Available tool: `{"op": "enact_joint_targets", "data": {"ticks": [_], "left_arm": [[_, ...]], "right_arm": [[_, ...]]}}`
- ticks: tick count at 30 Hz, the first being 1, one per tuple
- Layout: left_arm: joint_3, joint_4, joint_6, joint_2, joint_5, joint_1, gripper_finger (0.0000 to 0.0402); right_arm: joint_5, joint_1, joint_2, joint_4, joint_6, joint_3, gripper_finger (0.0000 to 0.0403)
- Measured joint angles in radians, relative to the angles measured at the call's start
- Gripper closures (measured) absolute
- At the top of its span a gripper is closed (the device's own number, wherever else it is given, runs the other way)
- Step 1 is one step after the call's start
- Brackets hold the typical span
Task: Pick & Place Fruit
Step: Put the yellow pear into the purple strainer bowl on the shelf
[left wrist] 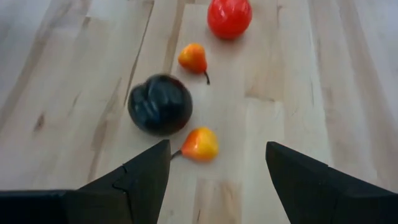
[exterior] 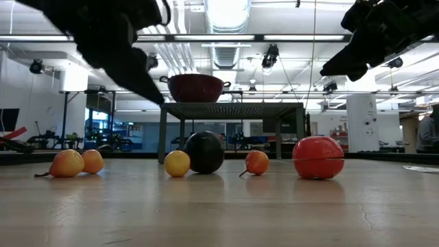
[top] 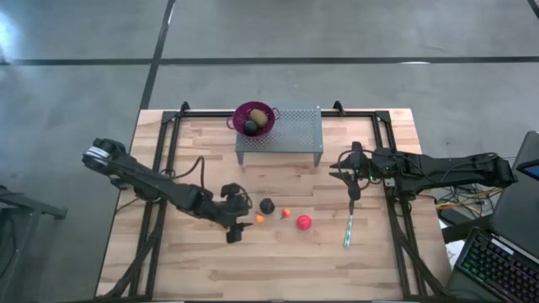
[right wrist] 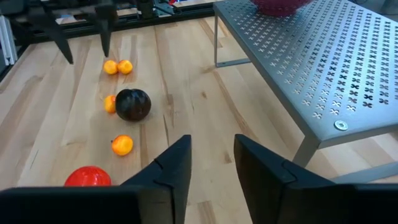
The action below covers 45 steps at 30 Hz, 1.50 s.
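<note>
The table [top: 278, 261] is pale wooden planking with visible grain and a smooth, faintly shiny finish. On it stands a grey metal rack [right wrist: 323, 68], matt and perforated all over with small cross-shaped holes. The red ball [exterior: 318, 157] and the dark ball [left wrist: 160, 104] look like glossy, smooth plastic, as do the small orange fruits [left wrist: 199, 144].
</note>
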Motion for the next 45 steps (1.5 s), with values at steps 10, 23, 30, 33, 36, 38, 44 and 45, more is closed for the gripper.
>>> {"op": "enact_joint_targets", "data": {"ticks": [10, 23, 30, 33, 36, 38, 44, 45], "left_arm": [[-0.054, 0.211, -0.046, 0.128, -0.069, -0.013, 0.0133], [0.135, 0.007, -0.129, 0.31, -0.144, -0.025, 0.0133], [0.155, 0.004, -0.167, 0.347, -0.167, -0.024, 0.0133], [0.15, 0.004, -0.184, 0.372, -0.18, -0.021, 0.0133], [0.147, 0.001, -0.188, 0.388, -0.18, -0.015, 0.0133], [0.147, 0.002, -0.188, 0.39, -0.18, -0.013, 0.0133], [0.147, 0.006, -0.19, 0.399, -0.18, -0.008, 0.0133], [0.147, 0.006, -0.19, 0.4, -0.179, -0.008, 0.0133]], "right_arm": [[0.0, 0.0, 0.0, 0.0, 0.0, 0.0, 0.0257], [0.0, 0.0, 0.0, 0.0, 0.0, 0.0, 0.023], [0.0, 0.0, 0.0, 0.0, 0.0, 0.0, 0.0216], [0.0, 0.0, 0.0, 0.0, 0.0, 0.0, 0.0211], [0.0, 0.0, 0.0, 0.0, 0.0, 0.0, 0.0207], [0.0, 0.0, 0.0, 0.0, 0.0, 0.0, 0.0205], [0.0, 0.0, 0.0, 0.0, 0.0, 0.0, 0.0202], [0.0, 0.0, 0.0, 0.0, 0.0, 0.0, 0.0203]]}}
